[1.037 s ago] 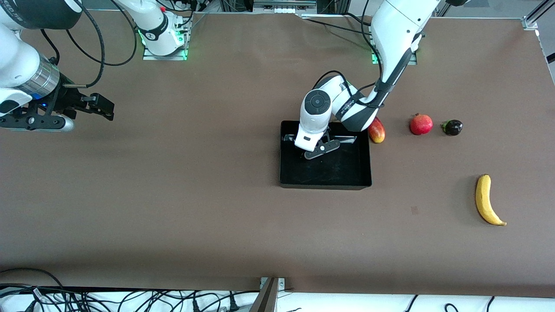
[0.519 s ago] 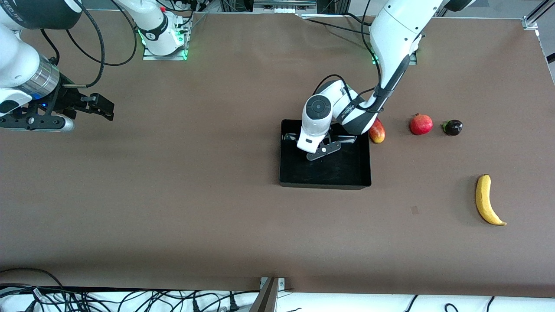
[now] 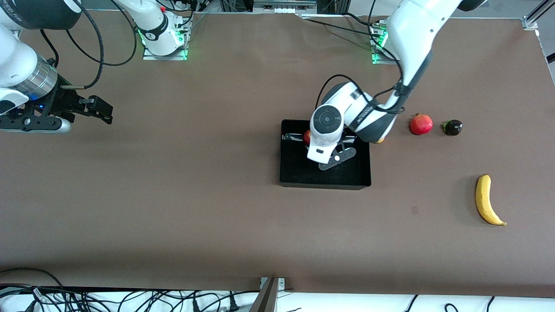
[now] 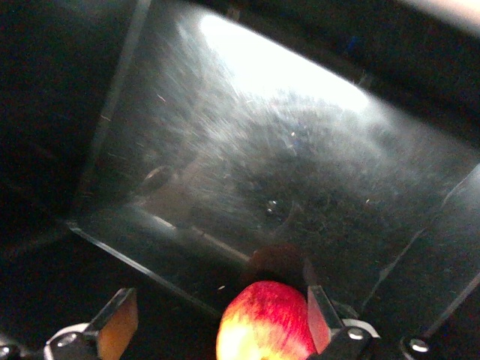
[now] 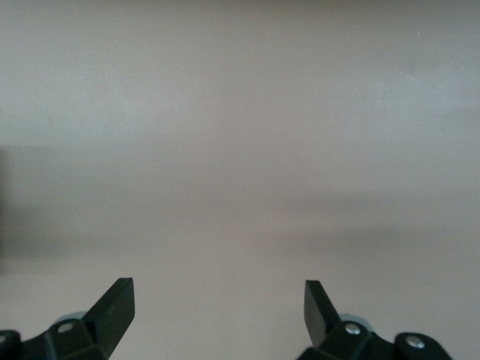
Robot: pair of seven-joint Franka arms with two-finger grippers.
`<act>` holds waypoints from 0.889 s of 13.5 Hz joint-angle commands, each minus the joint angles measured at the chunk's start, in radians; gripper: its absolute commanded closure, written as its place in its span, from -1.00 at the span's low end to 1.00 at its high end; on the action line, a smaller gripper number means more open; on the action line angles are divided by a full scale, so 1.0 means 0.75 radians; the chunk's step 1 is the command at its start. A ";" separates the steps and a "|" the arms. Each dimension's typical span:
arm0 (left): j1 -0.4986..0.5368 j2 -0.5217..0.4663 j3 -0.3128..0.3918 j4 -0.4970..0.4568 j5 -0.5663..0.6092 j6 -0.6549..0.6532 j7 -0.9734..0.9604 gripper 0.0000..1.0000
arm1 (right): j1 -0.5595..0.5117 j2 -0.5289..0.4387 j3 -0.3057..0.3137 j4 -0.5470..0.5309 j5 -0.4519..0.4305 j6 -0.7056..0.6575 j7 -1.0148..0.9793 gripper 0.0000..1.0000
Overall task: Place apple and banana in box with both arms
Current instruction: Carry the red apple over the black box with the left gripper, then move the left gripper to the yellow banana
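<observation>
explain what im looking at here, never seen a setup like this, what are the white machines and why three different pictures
The white machines are two robot arms, each ending in a two-finger gripper. One picture looks down on the table from a high camera facing them; the other two come from small cameras on each arm's wrist.

The left gripper is over the black box, fingers open. Its wrist camera shows the apple lying in the box between those fingers, released rather than held. The right gripper waits, open and empty, over bare table at the right arm's end.

Toward the left arm's end, the banana lies on the table, not yet in the box. A pomegranate and a small dark fruit sit farther from the front camera than the banana.
</observation>
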 commanded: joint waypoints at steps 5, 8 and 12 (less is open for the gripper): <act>0.446 -0.163 -0.072 0.094 0.006 -0.145 0.490 -1.00 | -0.016 0.007 0.012 0.021 -0.013 -0.003 0.010 -1.00; 0.614 -0.112 -0.051 0.086 0.177 -0.149 0.951 -1.00 | -0.014 0.007 0.012 0.021 -0.013 -0.003 0.010 -1.00; 0.847 -0.020 -0.043 0.090 0.315 0.030 1.378 -1.00 | -0.008 0.007 0.012 0.021 -0.013 -0.011 0.012 -1.00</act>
